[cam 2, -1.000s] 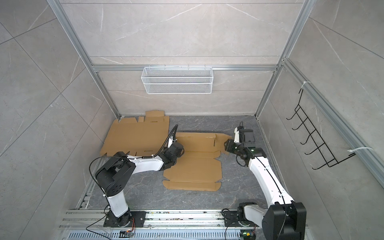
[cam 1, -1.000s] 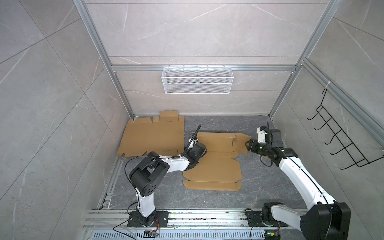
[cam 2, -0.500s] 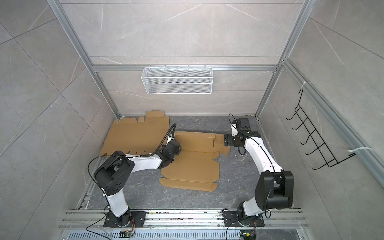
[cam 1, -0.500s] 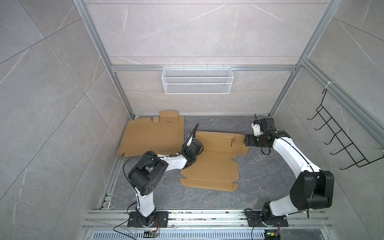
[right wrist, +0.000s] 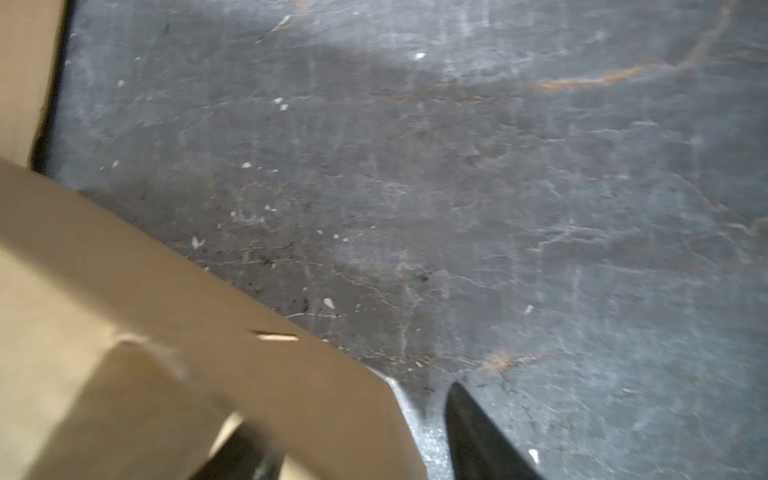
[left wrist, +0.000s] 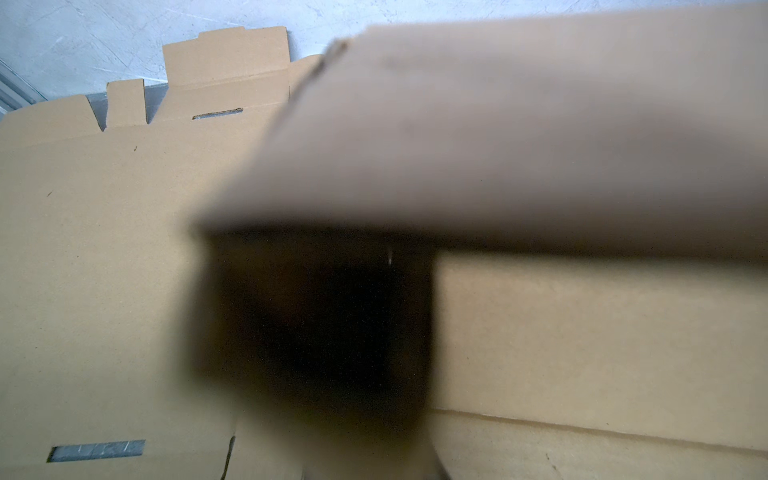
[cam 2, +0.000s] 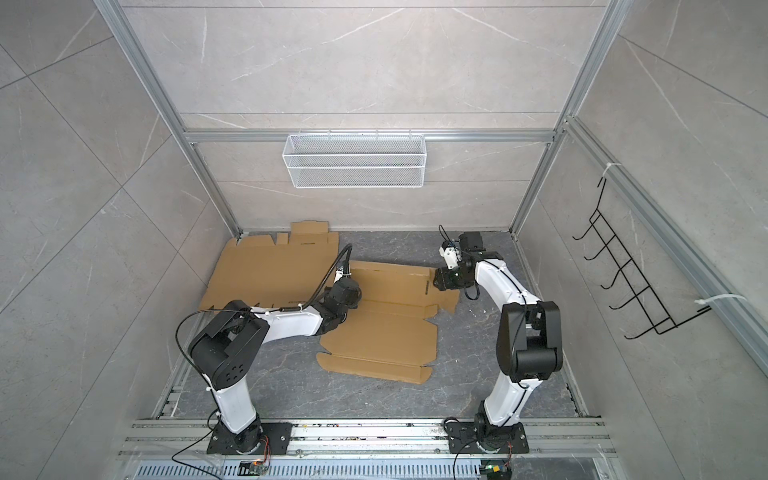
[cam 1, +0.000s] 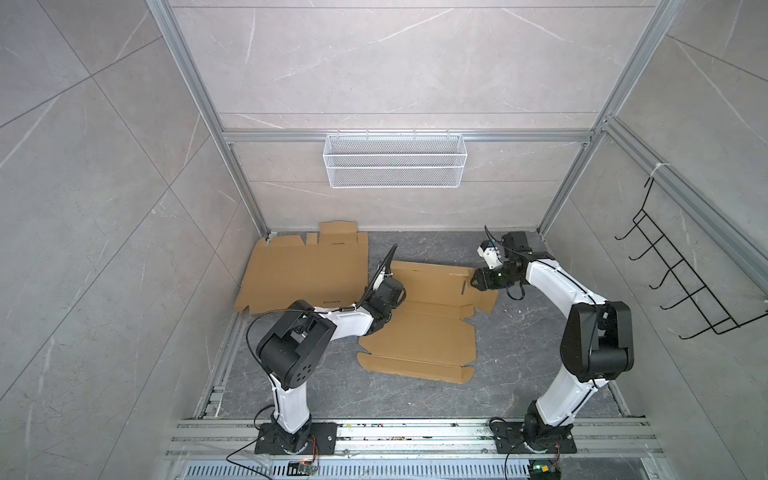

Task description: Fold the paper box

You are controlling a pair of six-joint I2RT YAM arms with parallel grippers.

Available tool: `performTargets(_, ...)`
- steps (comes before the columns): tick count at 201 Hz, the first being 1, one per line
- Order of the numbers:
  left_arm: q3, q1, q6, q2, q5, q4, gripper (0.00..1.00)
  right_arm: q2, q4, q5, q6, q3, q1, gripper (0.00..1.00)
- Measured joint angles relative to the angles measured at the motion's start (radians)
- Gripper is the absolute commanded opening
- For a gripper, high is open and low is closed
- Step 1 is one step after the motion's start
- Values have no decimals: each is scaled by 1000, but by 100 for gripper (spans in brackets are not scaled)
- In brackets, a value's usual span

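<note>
Cardboard box blank: my left pincer clenches its raised flap as anchor; my right pincer, parted, straddles the opposite flap.

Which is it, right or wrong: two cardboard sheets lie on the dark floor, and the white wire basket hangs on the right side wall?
Wrong in one point. Both top views show the white wire basket on the back wall, not the right side wall. The rest holds: the back-left cardboard sheet and the middle cardboard sheet lie on the dark floor.
</note>
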Motion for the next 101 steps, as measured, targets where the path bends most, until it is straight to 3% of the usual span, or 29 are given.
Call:
performTargets(52, 3, 1, -5, 0, -9, -4, 0, -20, -26, 13, -8, -9, 25, 28)
performTargets(101, 2, 2, -50, -1, -24, -13, 0, -106, -57, 13, 39, -38, 66, 20)
